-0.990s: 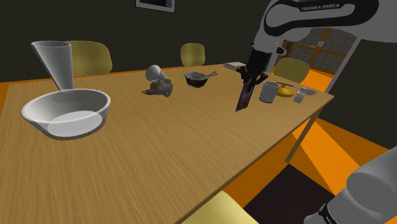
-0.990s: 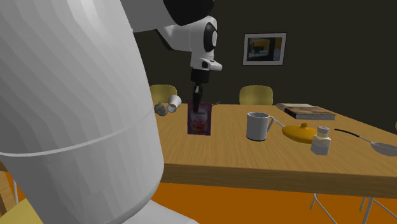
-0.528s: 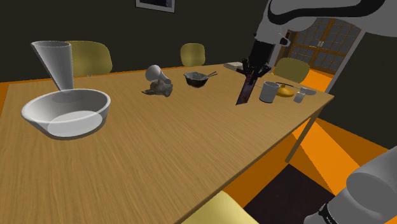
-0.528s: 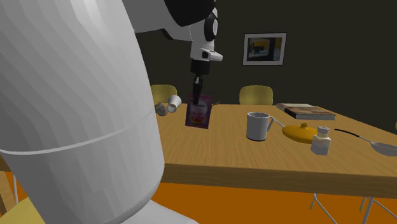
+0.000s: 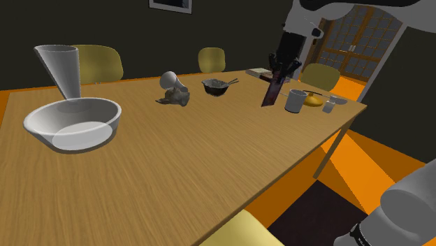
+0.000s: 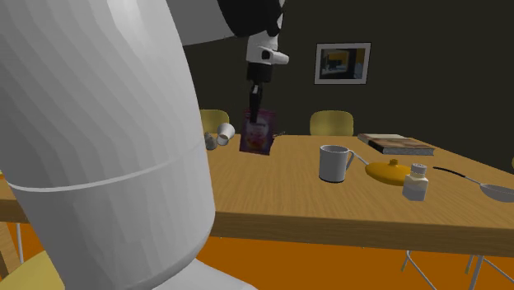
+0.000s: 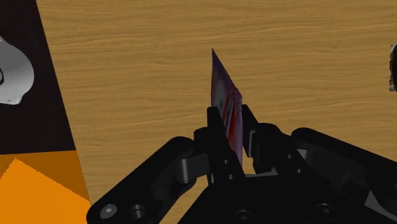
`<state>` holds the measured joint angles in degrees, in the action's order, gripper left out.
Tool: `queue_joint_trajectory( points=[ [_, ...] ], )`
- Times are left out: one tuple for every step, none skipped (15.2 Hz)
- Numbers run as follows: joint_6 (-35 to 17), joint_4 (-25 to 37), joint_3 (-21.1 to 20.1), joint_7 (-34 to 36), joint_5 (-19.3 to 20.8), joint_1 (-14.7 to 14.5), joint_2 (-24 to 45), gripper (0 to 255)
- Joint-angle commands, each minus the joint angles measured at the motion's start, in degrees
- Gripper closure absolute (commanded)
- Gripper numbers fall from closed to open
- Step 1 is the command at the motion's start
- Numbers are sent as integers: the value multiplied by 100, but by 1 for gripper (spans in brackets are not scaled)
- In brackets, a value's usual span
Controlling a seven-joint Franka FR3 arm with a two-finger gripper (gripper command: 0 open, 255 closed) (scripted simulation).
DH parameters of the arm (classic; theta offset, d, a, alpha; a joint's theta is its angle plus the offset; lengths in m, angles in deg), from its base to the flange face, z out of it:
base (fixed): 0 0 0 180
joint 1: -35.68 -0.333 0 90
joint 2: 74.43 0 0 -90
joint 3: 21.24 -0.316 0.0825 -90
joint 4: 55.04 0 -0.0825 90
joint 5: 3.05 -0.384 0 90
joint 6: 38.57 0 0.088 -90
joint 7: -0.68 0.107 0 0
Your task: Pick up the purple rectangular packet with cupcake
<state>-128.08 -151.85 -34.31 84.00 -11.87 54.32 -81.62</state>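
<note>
Purple packet [image 5: 271,91], pinched between the jaws, now hangs higher above the table [image 5: 209,161].

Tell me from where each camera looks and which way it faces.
Shoulder view: beside the robot, looking down across the long wooden table toward yellow chairs; the white arm enters top right, its grey base lower right.
Second exterior view: close behind the arm, facing across the table to a dark wall with a framed picture; a white arm link covers its left.
Wrist view: on the hand, looking down at the tabletop; black jaws clasp the purple rectangular packet.
Both exterior views share the packet and a white mug.
</note>
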Motion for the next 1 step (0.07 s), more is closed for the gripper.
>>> queue_joint_trajectory(
  points=[
    [42, 40, 1, 6, 0, 0, -1, 255]
  ],
)
